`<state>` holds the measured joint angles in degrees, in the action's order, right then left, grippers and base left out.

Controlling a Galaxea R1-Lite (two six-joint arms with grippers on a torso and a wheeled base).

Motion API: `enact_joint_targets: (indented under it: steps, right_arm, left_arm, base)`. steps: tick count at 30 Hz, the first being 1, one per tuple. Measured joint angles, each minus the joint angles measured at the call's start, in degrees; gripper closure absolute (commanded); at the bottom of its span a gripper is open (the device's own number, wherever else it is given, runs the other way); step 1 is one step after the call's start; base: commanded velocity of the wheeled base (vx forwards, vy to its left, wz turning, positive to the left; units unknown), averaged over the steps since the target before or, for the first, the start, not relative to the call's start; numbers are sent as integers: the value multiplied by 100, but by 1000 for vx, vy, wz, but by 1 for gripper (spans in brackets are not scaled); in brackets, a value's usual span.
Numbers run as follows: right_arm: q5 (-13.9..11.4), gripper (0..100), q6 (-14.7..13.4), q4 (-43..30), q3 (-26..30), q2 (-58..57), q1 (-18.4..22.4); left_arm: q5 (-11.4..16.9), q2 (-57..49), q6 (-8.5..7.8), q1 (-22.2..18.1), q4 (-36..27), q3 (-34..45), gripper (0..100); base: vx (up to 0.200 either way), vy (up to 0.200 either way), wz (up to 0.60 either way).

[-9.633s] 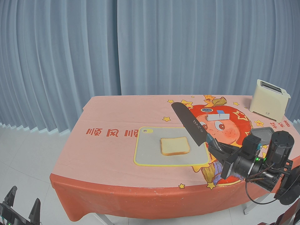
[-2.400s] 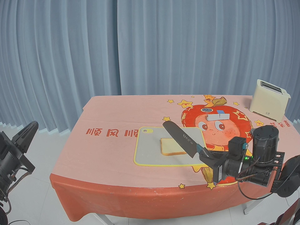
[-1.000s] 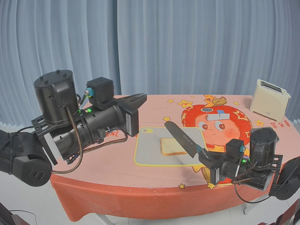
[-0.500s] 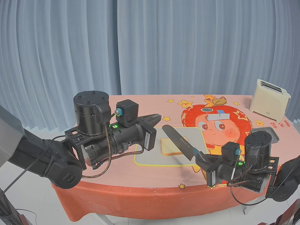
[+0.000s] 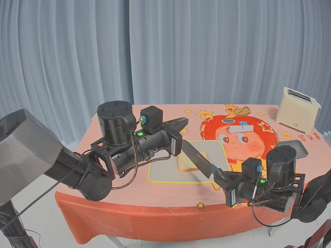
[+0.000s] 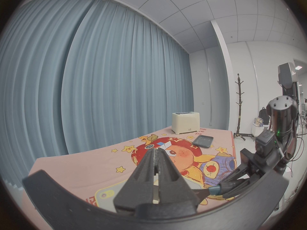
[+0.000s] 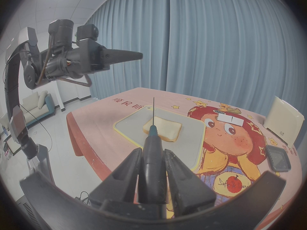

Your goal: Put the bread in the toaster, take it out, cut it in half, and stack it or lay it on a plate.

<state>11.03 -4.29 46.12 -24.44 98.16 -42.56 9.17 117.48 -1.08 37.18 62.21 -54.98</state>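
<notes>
The bread (image 5: pixel 185 163) lies flat on the grey cutting board (image 5: pixel 162 171), one whole slice, unmoved since the earlier frames; the board sits on the pink table (image 5: pixel 113 145). The right gripper (image 5: pixel 220 175) is pinching the knife (image 5: pixel 197 155) by its handle, a finger closed on either side; the blade points away from the robot and leftward, slanting over the bread's right part; whether the edge touches the slice cannot be told. Some seconds ago the knife stood higher and to the right of the bread; it has since come down and leftward, and the right arm has shifted leftward with it, uncovering the dark plate (image 5: pixel 293 148) by the table's right edge. The left gripper (image 5: pixel 183 121), fingers pressed together on nothing, hovers above the table near the board's far edge; some seconds ago that arm hung off the table's left side, and it has swung in over the cloth since. The toaster (image 5: pixel 297 111) stands at the far right corner, well apart from the board, unchanged.
</notes>
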Motion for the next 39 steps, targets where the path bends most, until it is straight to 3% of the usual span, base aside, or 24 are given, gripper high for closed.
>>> enact_joint_targets:
  steps: [5,13,17,22,39]
  right_arm:
    - [12,100,5,-9,-28,-20,37]
    - [10,100,-13,-2,-61,-4,85]
    - [51,100,-121,-6,-110,27,83]
    - [308,100,-271,-6,-210,118,50]
    - [324,100,-295,-5,-279,291,-112]
  left_arm:
    - [38,289,-46,118,-30,-160,100]
    - [108,377,-112,68,-788,-574,100]
    - [134,405,-116,-50,-466,-653,100]
    - [150,490,-91,-119,-364,-780,100]
    - [224,818,-110,-157,-345,-891,100]
  base:
    - [0,0,0]
    - [0,0,0]
    - [0,0,0]
    - [0,0,0]
    - [0,0,0]
